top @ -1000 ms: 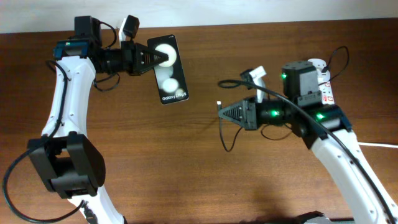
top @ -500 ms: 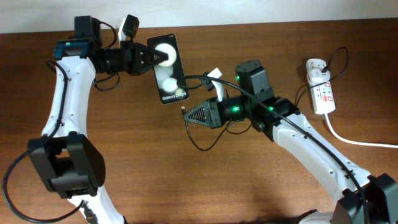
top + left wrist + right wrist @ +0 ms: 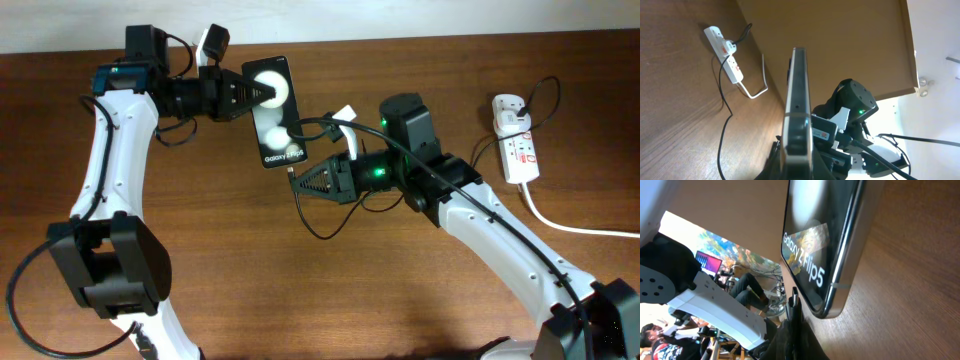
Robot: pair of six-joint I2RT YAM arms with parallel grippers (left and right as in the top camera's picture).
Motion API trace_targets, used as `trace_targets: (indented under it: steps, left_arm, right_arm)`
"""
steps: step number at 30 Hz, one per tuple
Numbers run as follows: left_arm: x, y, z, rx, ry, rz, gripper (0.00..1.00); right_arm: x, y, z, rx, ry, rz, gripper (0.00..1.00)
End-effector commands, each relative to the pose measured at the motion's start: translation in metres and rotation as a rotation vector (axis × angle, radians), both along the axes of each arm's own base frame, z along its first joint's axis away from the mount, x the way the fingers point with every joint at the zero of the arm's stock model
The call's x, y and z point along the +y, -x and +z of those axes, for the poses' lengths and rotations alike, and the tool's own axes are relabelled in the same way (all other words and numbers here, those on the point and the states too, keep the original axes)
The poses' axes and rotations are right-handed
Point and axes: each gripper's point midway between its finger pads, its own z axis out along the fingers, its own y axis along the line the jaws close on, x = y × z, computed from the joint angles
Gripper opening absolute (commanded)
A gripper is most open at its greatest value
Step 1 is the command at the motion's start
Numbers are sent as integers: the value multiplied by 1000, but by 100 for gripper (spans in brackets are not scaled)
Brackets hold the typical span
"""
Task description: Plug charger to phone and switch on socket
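The black phone [image 3: 275, 112] with two white round shapes is held flat above the table by my left gripper [image 3: 246, 95], which is shut on its top end. In the left wrist view the phone [image 3: 797, 100] shows edge-on. My right gripper [image 3: 298, 182] is shut on the charger's plug tip [image 3: 291, 173], just below the phone's bottom end. In the right wrist view the plug tip [image 3: 794, 297] sits close beside the phone's bottom edge [image 3: 832, 287]. The thin black charger cable [image 3: 325, 225] loops under the right arm. The white socket [image 3: 516, 150] lies at the right.
A thick white cord [image 3: 575, 226] runs from the socket off the right edge. The socket also shows in the left wrist view [image 3: 727, 55] with the black cable trailing from it. Bare wooden table [image 3: 300, 290] fills the front.
My right gripper has swung left from a little right of the phone to just below it, carrying the plug tip. The left arm has shifted the phone slightly right.
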Motion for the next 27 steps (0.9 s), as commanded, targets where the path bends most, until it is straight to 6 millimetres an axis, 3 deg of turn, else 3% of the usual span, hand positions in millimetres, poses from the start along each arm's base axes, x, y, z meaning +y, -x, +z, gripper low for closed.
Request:
trace_targets:
  steps: [1,14,27]
  left_arm:
    - [-1,7,16,-47,34,-15,0]
    - [-1,7,16,-47,35,-15,0]
    - [-1,7,16,-48,34,-15,0]
  right_arm:
    - [3,4,3,2,-18,24,4]
    - [11,10,2,25,-17,42,4]
    - [7,2,-4,42,4,-2,4]
